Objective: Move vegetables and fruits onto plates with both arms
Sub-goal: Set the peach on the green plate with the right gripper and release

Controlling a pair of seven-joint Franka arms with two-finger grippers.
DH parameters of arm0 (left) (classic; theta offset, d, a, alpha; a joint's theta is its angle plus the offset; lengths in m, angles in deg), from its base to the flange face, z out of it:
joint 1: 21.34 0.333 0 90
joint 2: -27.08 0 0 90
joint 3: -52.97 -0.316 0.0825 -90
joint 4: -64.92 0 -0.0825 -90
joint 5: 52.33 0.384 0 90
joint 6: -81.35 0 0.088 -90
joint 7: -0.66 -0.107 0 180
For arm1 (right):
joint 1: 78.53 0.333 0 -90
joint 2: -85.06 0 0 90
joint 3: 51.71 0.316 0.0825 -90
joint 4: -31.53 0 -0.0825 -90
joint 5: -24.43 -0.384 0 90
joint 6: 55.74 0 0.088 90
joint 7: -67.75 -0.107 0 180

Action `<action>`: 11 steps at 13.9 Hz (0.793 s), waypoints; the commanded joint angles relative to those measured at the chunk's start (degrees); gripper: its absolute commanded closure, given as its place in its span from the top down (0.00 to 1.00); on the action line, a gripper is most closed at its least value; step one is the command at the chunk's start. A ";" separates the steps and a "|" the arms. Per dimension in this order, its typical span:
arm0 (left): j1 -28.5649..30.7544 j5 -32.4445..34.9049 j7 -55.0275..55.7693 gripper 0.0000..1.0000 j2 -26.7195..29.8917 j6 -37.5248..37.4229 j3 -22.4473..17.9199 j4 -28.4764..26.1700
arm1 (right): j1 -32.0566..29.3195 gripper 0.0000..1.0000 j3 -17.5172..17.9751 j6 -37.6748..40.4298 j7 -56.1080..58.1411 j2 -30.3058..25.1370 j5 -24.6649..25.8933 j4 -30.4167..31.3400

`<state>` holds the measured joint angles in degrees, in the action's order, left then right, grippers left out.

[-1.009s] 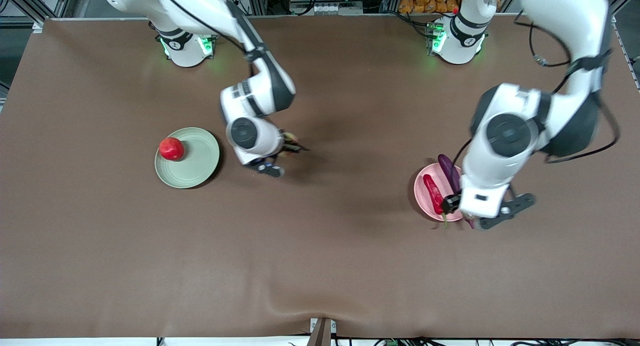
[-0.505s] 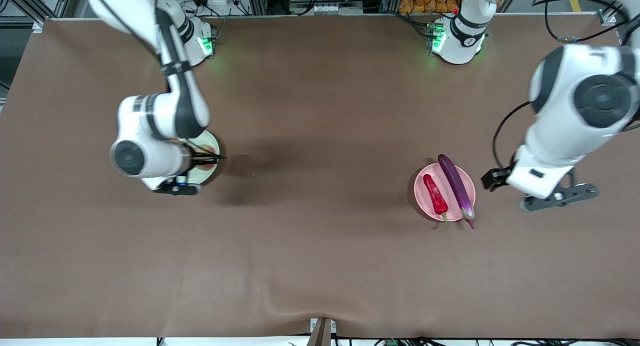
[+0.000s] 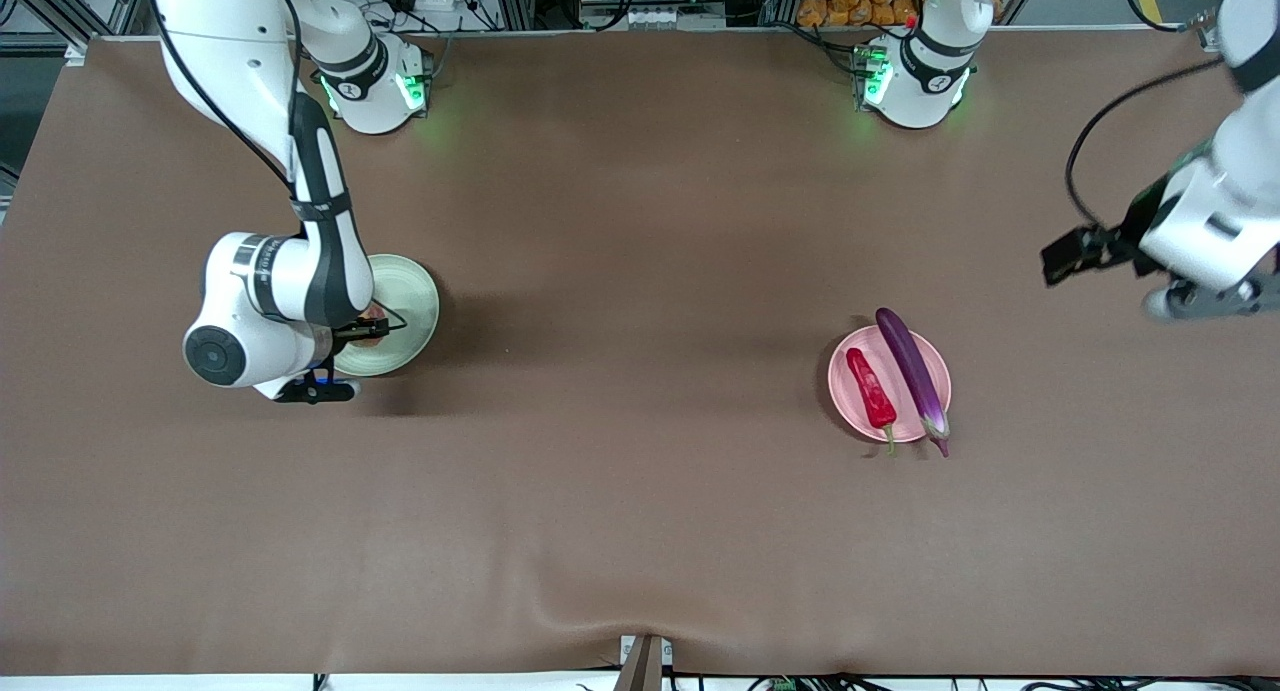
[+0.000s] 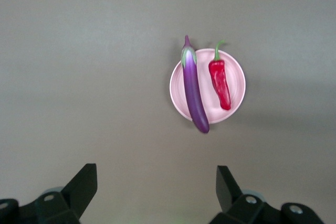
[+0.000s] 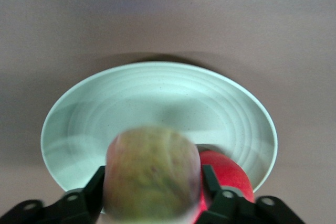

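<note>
Over at the right arm's end of the bench, the right pincer (image 5: 152,184) sits low over the pale green plate (image 3: 405,296), with the peach (image 5: 152,179) between its fingers. The fingers flank the fruit on either side, though I cannot tell whether they grip it or have let go. Right beside the peach, a red apple (image 5: 226,174) rests on the same plate, mostly hidden by it and by the arm's wrist.

Toward the left arm's end lies the pale pink plate (image 3: 935,356). The purple eggplant (image 3: 910,371) stretches across it, both ends poking past the rim, and the red chili pepper (image 3: 870,389) lies alongside it, its green stem reaching over the edge nearest the front camera. The two vegetables lie side by side, close but apart.

The left pincer (image 4: 155,184) hangs high above the brown bench (image 3: 640,491), well off from the pink plate, its fingers spread wide and holding nothing.
</note>
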<state>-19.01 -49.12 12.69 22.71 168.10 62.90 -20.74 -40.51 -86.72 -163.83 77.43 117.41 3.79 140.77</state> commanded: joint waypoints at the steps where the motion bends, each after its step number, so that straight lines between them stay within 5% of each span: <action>1: -4.60 -2.50 -1.58 1.00 4.97 -3.76 -5.96 -1.88 | -0.66 1.00 0.20 0.68 1.39 -0.88 0.16 -1.22; 8: -3.82 -4.36 -1.75 1.00 7.71 -5.28 -6.06 -3.90 | -11.00 1.00 1.07 12.09 2.72 -11.58 1.57 -11.84; 11: -3.64 -4.36 -1.67 1.00 8.58 -5.63 -6.15 -3.98 | -23.03 1.00 14.47 13.69 2.37 -20.97 9.53 -14.67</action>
<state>-22.76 -52.23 11.96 29.05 162.83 57.25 -23.48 -55.60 -81.90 -151.04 80.44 103.69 8.14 126.16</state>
